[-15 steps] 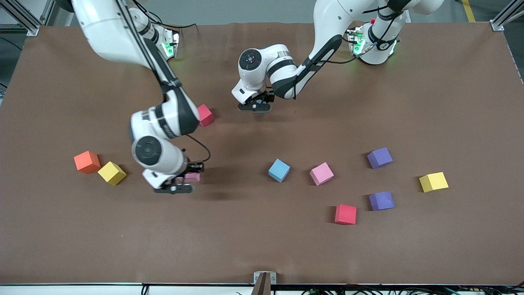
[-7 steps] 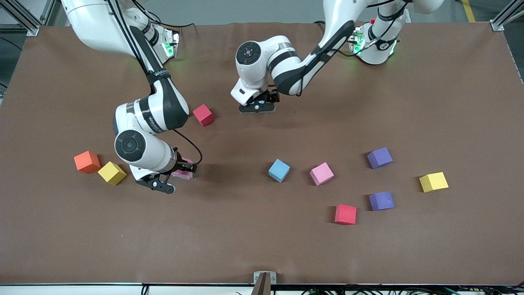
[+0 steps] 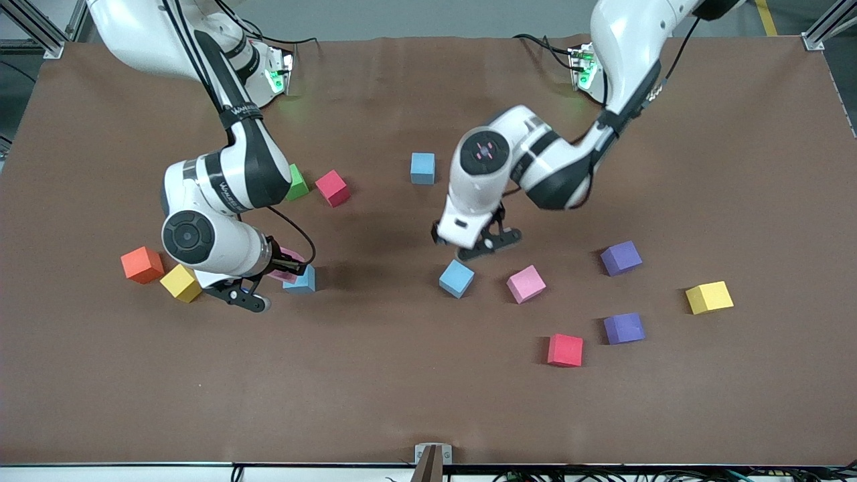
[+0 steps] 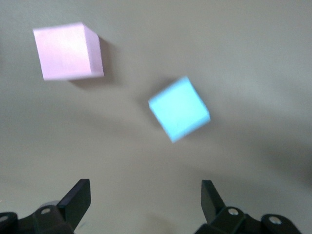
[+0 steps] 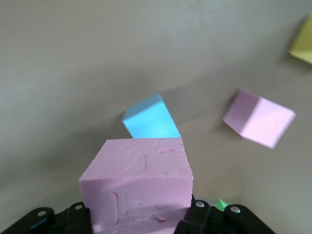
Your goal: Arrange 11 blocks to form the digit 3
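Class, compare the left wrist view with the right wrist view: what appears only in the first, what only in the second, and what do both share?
Only the left wrist view shows the left gripper, open and empty above the brown table, with a light blue cube and a pink cube lying apart.

Only the right wrist view shows the right gripper shut on a pink block, plus another pink cube, another light blue cube and a yellow corner.

Both share the table surface.

Left tool (image 3: 483, 246) now over light blue block (image 3: 456, 278); right tool (image 3: 258, 289) shifted.
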`<move>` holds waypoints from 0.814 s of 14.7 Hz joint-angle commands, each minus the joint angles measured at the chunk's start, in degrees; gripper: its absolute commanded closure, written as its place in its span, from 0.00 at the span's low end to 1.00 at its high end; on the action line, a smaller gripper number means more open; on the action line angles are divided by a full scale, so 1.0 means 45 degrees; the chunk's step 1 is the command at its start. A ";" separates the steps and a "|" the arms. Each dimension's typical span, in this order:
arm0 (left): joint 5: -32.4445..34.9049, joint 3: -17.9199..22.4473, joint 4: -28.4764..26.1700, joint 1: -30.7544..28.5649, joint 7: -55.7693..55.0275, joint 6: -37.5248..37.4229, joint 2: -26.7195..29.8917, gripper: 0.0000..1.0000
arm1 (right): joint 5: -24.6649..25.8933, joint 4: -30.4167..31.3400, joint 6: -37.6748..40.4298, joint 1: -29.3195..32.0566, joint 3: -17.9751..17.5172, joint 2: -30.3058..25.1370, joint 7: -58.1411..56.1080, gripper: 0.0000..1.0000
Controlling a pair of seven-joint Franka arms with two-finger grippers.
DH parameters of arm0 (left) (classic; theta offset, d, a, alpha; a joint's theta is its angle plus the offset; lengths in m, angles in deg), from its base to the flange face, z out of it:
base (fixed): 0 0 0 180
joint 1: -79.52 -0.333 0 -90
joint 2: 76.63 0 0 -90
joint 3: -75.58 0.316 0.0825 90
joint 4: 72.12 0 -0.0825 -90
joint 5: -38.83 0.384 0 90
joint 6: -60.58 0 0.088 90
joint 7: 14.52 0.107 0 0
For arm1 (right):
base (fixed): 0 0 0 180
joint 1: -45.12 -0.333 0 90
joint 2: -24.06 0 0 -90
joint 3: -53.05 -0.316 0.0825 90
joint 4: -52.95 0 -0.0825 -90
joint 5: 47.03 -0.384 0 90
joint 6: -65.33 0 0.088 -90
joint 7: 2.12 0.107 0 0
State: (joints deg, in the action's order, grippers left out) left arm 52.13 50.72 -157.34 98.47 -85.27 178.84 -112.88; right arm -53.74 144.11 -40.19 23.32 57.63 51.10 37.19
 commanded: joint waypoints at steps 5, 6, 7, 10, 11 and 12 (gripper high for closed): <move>-0.0181 0.0643 0.2179 0.0261 -0.3140 0.1628 -0.2587 0.00 | -0.0132 0.3602 -0.0550 0.0078 -0.0177 -0.3190 0.2903 1.00; -0.0182 0.0643 0.2295 0.0261 -0.3511 0.1901 -0.2840 0.00 | -0.0151 0.4190 -0.0882 0.0079 -0.0177 -0.3583 0.3233 1.00; -0.0201 0.0643 0.2413 0.0261 -0.3766 0.1962 -0.3094 0.00 | -0.0190 0.4679 -0.1118 0.0040 -0.0177 -0.3896 0.3759 1.00; -0.0610 0.0643 0.2570 0.0261 -0.3808 0.1982 -0.3487 0.00 | -0.0190 0.5482 -0.1529 -0.0621 -0.0236 -0.4211 0.5886 1.00; -0.0766 0.0643 0.2570 0.0261 -0.3808 0.1982 -0.3584 0.00 | -0.0210 0.5891 -0.1975 -0.0895 -0.0255 -0.4289 0.6531 1.00; -0.0883 0.0662 0.2551 0.0319 -0.3808 0.1982 -0.3682 0.00 | -0.0210 0.6475 -0.2676 -0.1091 -0.0294 -0.4425 0.7311 1.00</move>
State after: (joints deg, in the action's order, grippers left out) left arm 49.71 53.16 -147.66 98.94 -101.81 188.02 -128.14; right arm -54.23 166.87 -47.16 20.67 56.64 34.14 63.59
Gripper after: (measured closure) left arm 0.000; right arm 0.410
